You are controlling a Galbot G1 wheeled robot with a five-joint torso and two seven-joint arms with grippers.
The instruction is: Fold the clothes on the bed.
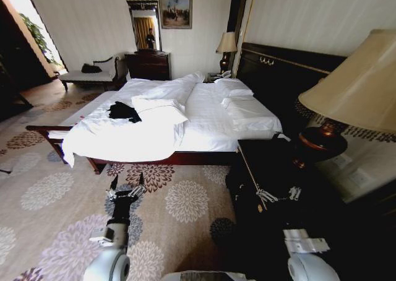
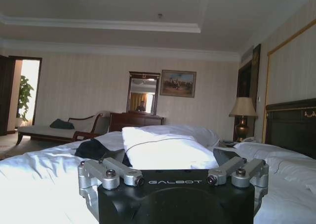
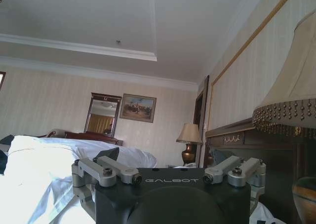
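The black T-shirt (image 1: 124,111) lies crumpled in a loose heap on the bed (image 1: 204,129), on the near-left part of the mattress, beside a folded-back mass of white duvet (image 1: 154,123) and well apart from the headboard (image 1: 284,77); its lettering cannot be made out. In the left wrist view the same T-shirt (image 2: 94,149) appears as a dark mound on the white sheets, just beside a raised fold of duvet (image 2: 168,150). 2 white pillows (image 1: 238,98) rest at the head of the bed, against the tall dark headboard. The bed stands on a patterned floral carpet (image 1: 55,188). The left gripper (image 1: 127,187) hangs over the carpet in front of the bed's near side rail, well apart from the T-shirt, its 2 fingers spread wide and holding nothing. The right gripper (image 1: 278,196) hangs over a dark bedside cabinet (image 1: 278,169) at the robot's right, near the foot of a large shaded lamp (image 1: 352,89); its fingers also stand apart and grip nothing. In each wrist view the gripper's black body and grey finger links (image 2: 111,173) (image 3: 106,172) lie in the foreground, splayed outward. Beyond the bed, against the striped far wall, stand a dark dresser (image 1: 148,64) with a mirror (image 1: 144,26), a framed painting (image 1: 175,11), a 2nd bedside lamp (image 1: 226,46) and a cream chaise (image 1: 90,75) near an open doorway (image 1: 34,27).
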